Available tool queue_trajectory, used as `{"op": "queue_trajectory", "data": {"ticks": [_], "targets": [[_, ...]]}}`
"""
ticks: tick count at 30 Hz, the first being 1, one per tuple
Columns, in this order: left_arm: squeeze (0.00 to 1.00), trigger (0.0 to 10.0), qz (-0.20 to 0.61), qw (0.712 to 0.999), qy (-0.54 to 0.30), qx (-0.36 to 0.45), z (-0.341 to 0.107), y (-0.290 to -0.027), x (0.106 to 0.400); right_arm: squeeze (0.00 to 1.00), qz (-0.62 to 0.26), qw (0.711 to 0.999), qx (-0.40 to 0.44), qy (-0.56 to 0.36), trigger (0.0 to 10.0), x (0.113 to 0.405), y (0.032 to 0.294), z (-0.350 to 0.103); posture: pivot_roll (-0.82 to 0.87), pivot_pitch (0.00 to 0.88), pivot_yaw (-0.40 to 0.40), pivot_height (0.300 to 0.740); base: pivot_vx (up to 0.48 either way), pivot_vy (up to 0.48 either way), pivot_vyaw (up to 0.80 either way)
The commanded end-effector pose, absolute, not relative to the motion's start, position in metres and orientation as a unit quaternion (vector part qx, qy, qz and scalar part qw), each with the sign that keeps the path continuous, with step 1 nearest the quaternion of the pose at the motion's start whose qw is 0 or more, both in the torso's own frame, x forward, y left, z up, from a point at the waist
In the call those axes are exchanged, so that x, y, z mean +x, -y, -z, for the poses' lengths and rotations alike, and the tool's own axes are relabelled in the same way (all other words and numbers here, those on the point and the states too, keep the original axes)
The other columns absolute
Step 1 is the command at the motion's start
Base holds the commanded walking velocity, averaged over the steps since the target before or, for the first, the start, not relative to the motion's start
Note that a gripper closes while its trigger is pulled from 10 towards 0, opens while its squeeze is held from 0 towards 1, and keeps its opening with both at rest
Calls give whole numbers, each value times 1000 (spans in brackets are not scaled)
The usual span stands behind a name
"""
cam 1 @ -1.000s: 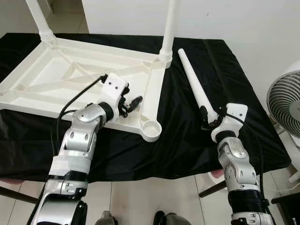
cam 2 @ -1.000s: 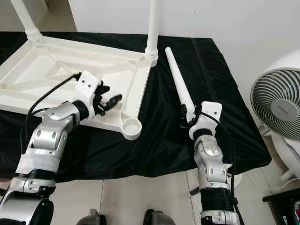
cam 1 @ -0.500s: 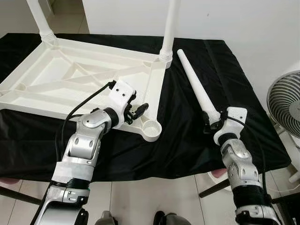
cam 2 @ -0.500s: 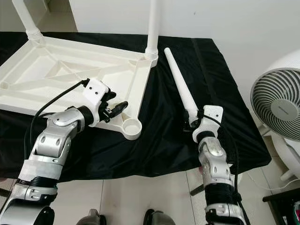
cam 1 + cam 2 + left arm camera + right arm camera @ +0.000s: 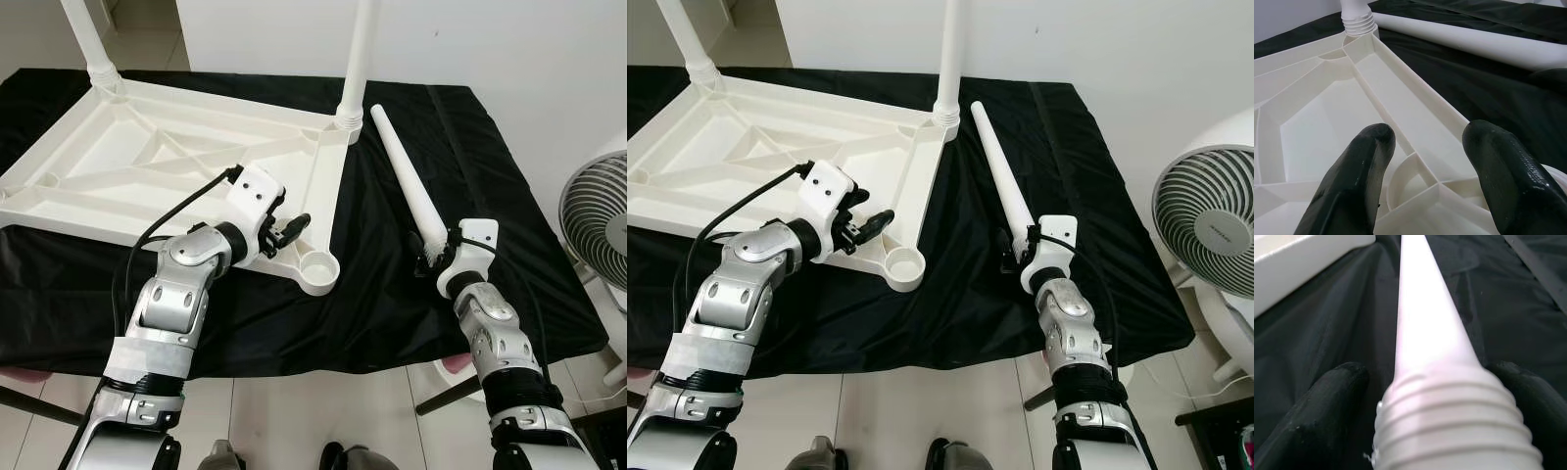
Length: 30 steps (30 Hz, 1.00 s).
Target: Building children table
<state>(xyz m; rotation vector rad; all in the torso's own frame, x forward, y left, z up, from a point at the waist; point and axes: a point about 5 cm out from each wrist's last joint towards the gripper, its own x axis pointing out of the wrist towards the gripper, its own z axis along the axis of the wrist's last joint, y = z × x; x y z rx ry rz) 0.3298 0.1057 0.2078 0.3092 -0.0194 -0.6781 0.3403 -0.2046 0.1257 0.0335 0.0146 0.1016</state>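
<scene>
While the white table top [image 5: 147,166] lies upside down on a black cloth [image 5: 382,284], two of its legs already stand upright in the far corners, the left one [image 5: 83,29] and the right one [image 5: 358,49]; the near right corner holds an empty round socket [image 5: 318,266], open to the top; a third leg [image 5: 407,176] lies loose on the cloth just beside the table top's right edge, its thin end pointing away from the robot and its threaded thick end towards it.

The left gripper [image 5: 289,227] hovers over the table top's near right corner, just beside the empty socket; in the left wrist view its two black fingers [image 5: 1359,176] stand well apart with nothing between them, the ribs of the underside showing in the gap.

The right gripper [image 5: 1017,250] sits at the threaded end of the loose leg; in the right wrist view a finger [image 5: 1327,406] shows on each side of the ribbed thread [image 5: 1449,431], not closed on it, so the jaws are open around the leg's thick end, which rests low on the cloth.

A white fan [image 5: 1205,220] stands on the floor to the robot's right, apart from the cloth-covered surface.
</scene>
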Motion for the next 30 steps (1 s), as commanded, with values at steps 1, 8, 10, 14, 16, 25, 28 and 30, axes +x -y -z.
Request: {"op": "queue_trajectory", "data": {"ticks": [1,8,10,14,16,25,28,30], "targets": [[0,10000,289,944,14,160,-207,-109,330,0,-55,998,14,-26,10000,339,206,-117,130,104,-74,740,0,0,0],[0,10000,278,946,22,166,-210,-111,330,0,-51,998,37,-10,0,338,209,-117,127,92,-75,740,0,0,0],[0,10000,287,945,20,157,-210,-112,330,0,-53,997,54,19,0,337,208,-123,127,87,-74,740,0,0,0],[0,10000,297,944,13,144,-210,-113,330,0,-44,995,69,59,0,335,206,-133,122,77,-74,740,0,0,0],[0,10000,299,944,11,141,-210,-114,331,0,-38,994,70,79,0,334,204,-137,122,77,-74,740,0,0,0],[0,10000,309,942,25,127,-217,-116,333,0,-30,980,70,183,10000,334,190,-172,115,56,-66,740,0,0,0],[0,10000,310,942,26,125,-218,-116,334,0,-35,973,69,217,10000,334,185,-186,114,51,-60,740,0,0,0],[0,10000,310,942,26,125,-218,-116,334,0,-35,973,69,217,10000,334,185,-186,114,51,-60,740,0,0,0]]}}
